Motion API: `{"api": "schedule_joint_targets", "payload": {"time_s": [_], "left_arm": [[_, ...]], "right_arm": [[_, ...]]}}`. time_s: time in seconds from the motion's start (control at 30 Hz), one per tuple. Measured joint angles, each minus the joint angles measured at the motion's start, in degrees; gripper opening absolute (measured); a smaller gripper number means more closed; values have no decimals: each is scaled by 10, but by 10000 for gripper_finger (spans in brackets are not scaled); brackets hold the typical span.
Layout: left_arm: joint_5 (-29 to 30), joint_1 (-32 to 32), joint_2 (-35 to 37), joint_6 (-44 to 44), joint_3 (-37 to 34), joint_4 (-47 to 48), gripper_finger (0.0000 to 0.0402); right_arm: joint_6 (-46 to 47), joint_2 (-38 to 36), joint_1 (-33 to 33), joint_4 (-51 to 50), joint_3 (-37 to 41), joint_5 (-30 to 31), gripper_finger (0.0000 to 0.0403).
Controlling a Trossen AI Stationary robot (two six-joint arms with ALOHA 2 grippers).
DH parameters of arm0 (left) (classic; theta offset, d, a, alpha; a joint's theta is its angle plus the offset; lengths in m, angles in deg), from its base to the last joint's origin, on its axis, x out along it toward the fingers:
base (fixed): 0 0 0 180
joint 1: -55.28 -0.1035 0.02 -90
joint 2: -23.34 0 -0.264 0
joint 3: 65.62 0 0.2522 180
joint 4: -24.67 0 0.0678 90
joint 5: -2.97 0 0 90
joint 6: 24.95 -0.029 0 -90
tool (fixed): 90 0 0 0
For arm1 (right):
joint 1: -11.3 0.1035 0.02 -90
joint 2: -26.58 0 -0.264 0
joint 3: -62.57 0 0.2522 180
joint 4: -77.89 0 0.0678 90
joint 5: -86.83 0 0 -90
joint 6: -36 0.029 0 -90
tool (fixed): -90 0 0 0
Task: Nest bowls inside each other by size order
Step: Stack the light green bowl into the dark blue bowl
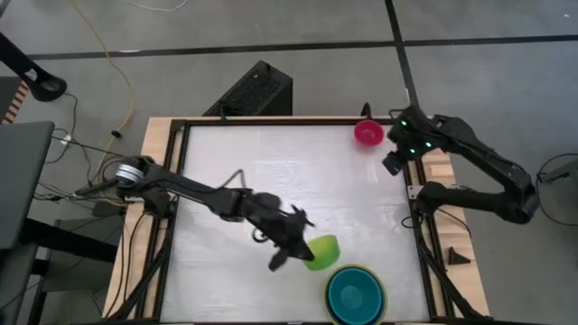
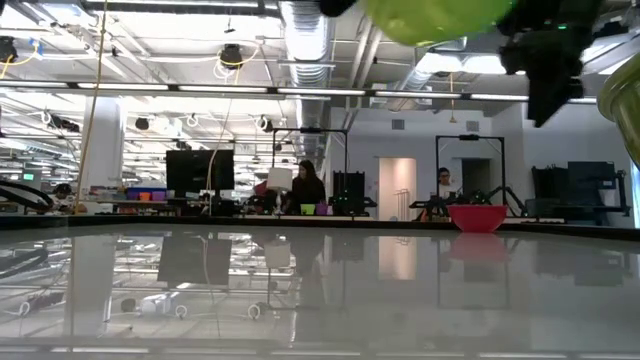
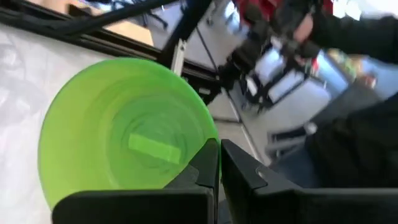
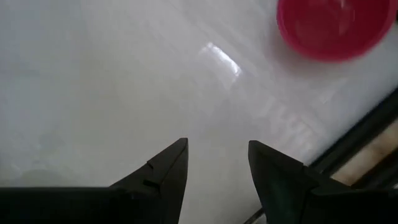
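Observation:
My left gripper (image 1: 298,248) is shut on the small lime green bowl (image 1: 322,251), held in the air near the table's front right; the bowl also shows in the left wrist view (image 3: 124,130) and at the top of the low view (image 2: 430,20). Just past it, the teal bowl (image 1: 355,293) sits nested inside a larger olive-green bowl (image 1: 355,268) at the near edge. The magenta-pink bowl (image 1: 368,133) stands on its base at the far right. My right gripper (image 4: 217,155) is open and empty, hovering beside the pink bowl (image 4: 333,28). My left gripper pinches the lime bowl's wall at its rim (image 3: 210,140), one finger inside the bowl and one outside. The bowl is lifted clear of the table and tilted, its opening turned toward the gripper.
A black frame (image 1: 420,217) edges the white table top. Bare table lies across the left and middle. The right arm (image 1: 488,181) stands off the table's right side.

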Motion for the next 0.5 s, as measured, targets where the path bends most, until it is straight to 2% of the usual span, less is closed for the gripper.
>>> {"api": "schedule_joint_targets", "payload": {"time_s": [0.23,0.37,0.5], "left_arm": [[-25,13,-127,-138,233,209,0],[-11,27,-188,-212,347,301,0],[21,45,-241,-268,428,360,0]], "right_arm": [[64,-116,-2,-12,70,-11,203],[85,-162,-2,-11,97,-17,203],[90,-188,-2,-7,106,-17,203]]}}
